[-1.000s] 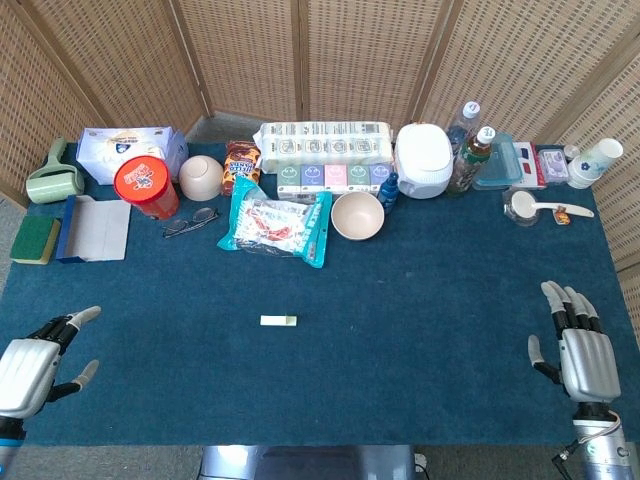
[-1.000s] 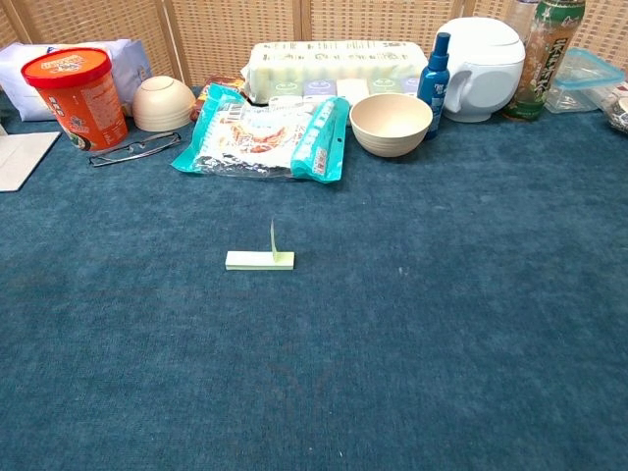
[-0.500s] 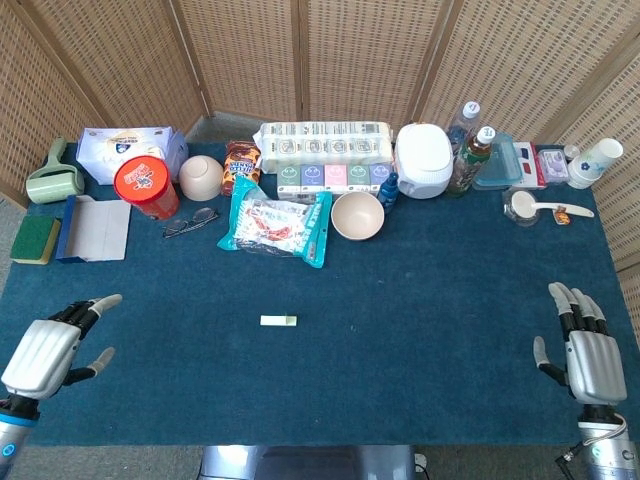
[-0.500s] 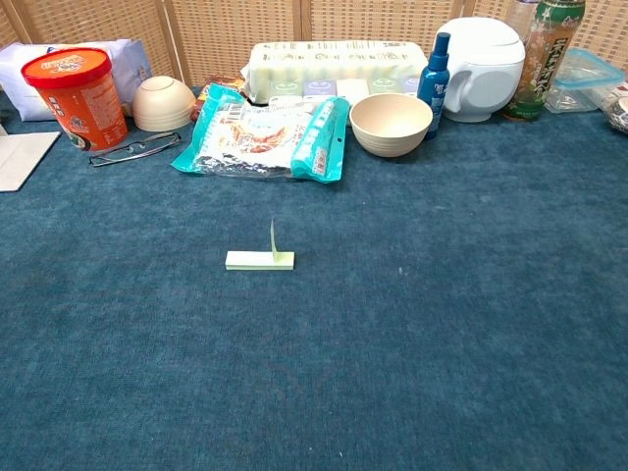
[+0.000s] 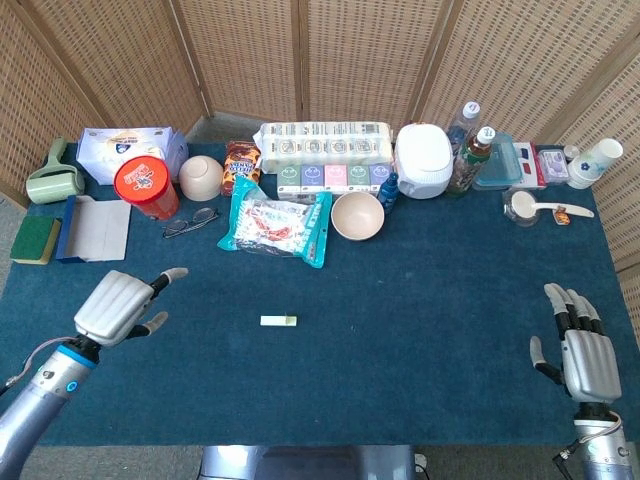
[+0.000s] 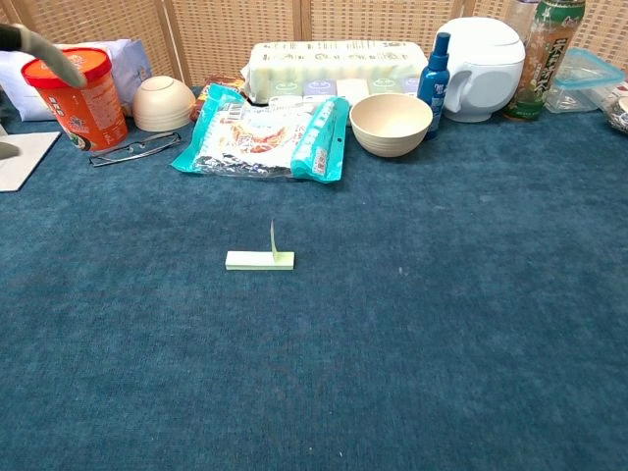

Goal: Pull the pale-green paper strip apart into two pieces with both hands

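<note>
Paper strip (image 6: pixel 259 259) tab upright, chest view only.

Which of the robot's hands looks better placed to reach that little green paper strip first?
The left hand, probably. It hovers open over the cloth fairly near the paper strip, fingers pointing toward it. The right hand sits open at the table's far right edge.

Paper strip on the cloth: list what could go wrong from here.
1. The paper strip lies nearly flat on the blue cloth, only one end raised, so fingers may struggle to pinch it.
2. The right hand sits far off at the table edge, the left hand nearer, so a one-sided grab may just drag it.
</note>
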